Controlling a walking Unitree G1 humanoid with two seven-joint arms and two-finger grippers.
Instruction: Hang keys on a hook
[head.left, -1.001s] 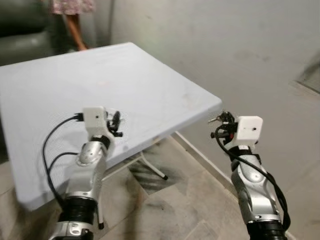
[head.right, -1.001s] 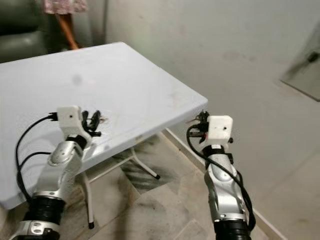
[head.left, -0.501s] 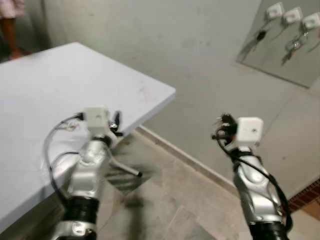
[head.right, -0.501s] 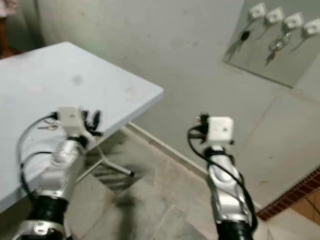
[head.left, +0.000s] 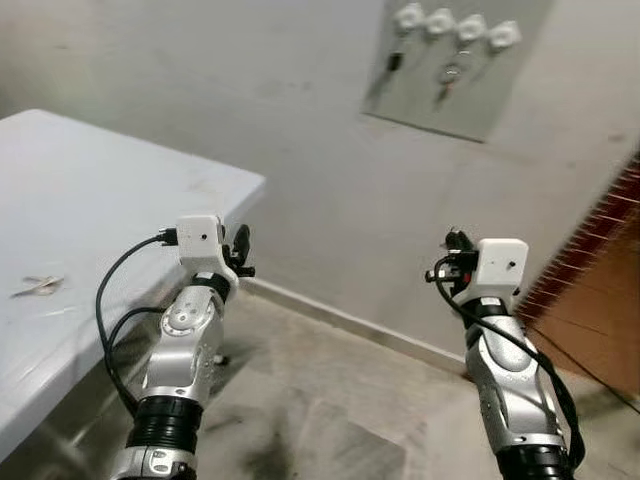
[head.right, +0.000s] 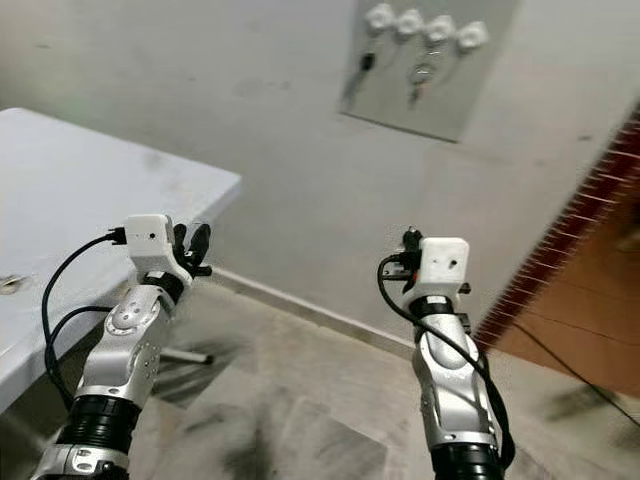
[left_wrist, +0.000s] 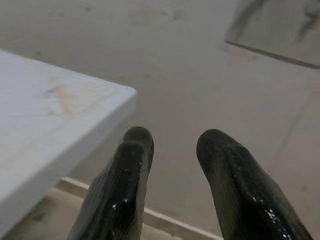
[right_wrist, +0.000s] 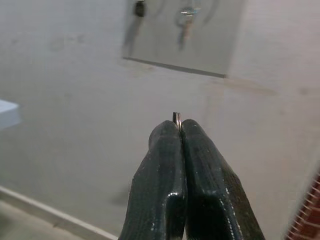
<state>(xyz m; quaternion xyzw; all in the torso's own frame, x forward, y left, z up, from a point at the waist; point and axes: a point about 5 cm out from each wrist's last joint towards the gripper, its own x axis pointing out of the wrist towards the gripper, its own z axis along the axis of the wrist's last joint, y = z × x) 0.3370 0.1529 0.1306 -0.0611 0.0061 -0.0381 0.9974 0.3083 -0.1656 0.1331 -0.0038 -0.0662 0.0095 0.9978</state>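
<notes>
Grey tiled floor (head.left: 330, 420) lies below both raised arms, meeting a plain grey wall (head.left: 250, 90) at a pale skirting line. Left gripper (left_wrist: 172, 137), at the robot's left, is held up beside the corner of a white table (head.left: 90, 200); its two black fingers (left_wrist: 125, 170) stand apart and hold nothing. A small metal item (head.left: 38, 286), too blurred to identify, lies on the table. Right gripper (right_wrist: 178, 124) is raised level with the left one, its fingers pressed together on the keys (right_wrist: 176, 117), of which a thin metal ring edge protrudes at the fingertips. Beyond, high on the wall, a grey board (head.left: 450, 60) carries four white hooks (head.left: 455, 24); two already bear other keys (head.left: 447, 78). Brick edging (head.left: 590, 230) borders the wall at right.
</notes>
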